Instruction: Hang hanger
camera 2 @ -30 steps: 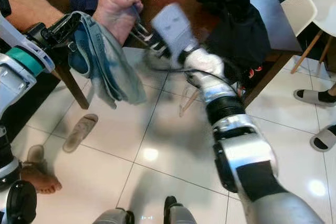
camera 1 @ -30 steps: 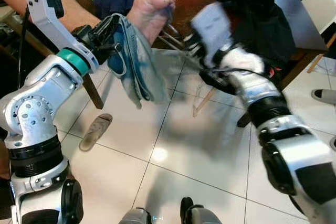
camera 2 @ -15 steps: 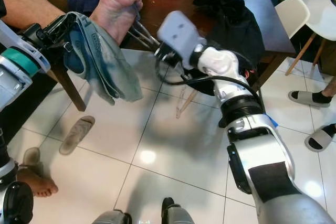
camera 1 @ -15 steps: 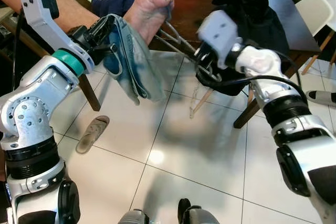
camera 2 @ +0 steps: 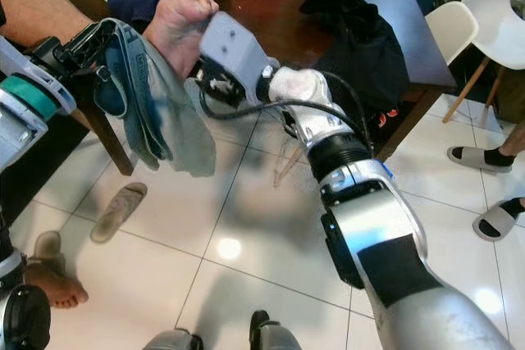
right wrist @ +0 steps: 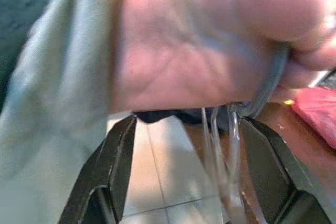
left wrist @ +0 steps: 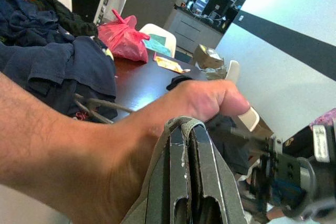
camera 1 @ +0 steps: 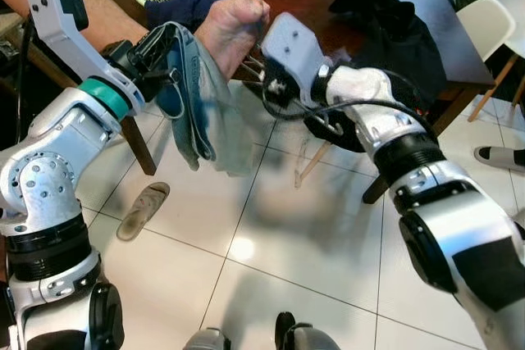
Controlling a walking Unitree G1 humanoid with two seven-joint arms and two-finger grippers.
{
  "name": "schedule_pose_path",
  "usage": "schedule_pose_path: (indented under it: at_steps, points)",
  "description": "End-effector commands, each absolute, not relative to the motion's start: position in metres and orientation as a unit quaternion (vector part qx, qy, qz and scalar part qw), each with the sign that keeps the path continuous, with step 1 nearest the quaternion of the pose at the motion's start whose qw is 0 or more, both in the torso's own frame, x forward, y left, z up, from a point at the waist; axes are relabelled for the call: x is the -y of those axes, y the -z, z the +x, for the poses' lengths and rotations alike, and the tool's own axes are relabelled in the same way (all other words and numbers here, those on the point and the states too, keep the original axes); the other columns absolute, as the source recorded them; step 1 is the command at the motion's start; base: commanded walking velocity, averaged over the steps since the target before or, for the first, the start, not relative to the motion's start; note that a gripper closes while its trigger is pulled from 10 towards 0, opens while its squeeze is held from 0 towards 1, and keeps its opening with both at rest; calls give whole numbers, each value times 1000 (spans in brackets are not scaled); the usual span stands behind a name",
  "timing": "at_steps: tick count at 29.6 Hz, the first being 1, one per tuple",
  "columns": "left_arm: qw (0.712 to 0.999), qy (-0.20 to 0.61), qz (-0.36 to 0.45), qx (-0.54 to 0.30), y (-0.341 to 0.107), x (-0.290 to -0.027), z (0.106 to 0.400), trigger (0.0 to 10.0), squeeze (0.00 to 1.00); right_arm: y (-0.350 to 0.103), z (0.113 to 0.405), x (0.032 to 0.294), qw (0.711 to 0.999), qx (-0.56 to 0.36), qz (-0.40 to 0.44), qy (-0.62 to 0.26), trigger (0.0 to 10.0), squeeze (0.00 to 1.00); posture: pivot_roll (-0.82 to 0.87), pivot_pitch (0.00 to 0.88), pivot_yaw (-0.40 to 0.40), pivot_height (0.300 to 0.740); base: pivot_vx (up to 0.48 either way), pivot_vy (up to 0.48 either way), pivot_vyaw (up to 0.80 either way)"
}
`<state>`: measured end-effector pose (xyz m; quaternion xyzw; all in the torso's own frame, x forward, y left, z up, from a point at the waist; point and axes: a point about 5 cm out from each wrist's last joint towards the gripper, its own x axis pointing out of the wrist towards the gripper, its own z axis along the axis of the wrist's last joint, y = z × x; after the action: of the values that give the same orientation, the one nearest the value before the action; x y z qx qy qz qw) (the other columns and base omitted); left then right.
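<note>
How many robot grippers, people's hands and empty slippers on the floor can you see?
Robot grippers: 2 (left gripper clamped on the blue cloth, right gripper)
Person's hand: 1
Empty slipper: 1
Total: 4

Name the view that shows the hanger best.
The right wrist view: the hanger's wires hang from the person's fist between the open right gripper's fingers. In the eye views that gripper's body mostly hides it. The left wrist view catches a stretch of wire behind the forearm.
</note>
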<state>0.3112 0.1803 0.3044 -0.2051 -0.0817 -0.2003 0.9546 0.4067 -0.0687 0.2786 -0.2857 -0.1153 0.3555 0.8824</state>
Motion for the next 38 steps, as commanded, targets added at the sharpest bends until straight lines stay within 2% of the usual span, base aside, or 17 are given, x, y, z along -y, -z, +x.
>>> schedule_pose_path:
  at_steps: [1,5,9,18,26,27,29,30,38]
  points:
    - [955,198,-201,90,-306,-180,310,10000,0,-286,412,78,907,115,-256,-313,10000,0,219,21,28,740,0,0,0]
    - [955,199,-201,91,-307,-180,310,10000,0,-284,414,86,920,104,-237,-294,10000,0,223,24,28,740,0,0,0]
    - [955,199,-201,91,-307,-180,310,10000,0,-282,415,85,921,99,-235,-296,10000,0,225,25,28,740,0,0,0]
    - [955,197,-201,93,-308,-181,309,10000,0,-266,411,74,900,73,-268,-336,10000,0,227,29,30,740,0,0,0]
    - [956,194,-200,95,-309,-183,307,10000,0,-254,411,66,906,56,-264,-327,9843,0,233,31,26,740,0,0,0]
    - [956,194,-201,95,-308,-183,306,10000,0,-253,411,66,905,55,-267,-326,2902,0,228,31,26,740,0,0,0]
    - [956,193,-201,95,-309,-182,307,10000,0,-253,412,67,905,54,-270,-325,2902,0,228,31,27,740,0,0,0]
    - [956,194,-201,94,-309,-181,307,10000,0,-251,412,69,903,52,-281,-320,78,0,228,31,27,740,0,0,0]
    - [956,191,-201,95,-309,-182,306,10000,0,-255,413,71,912,58,-264,-308,0,0,241,39,20,740,0,0,0]
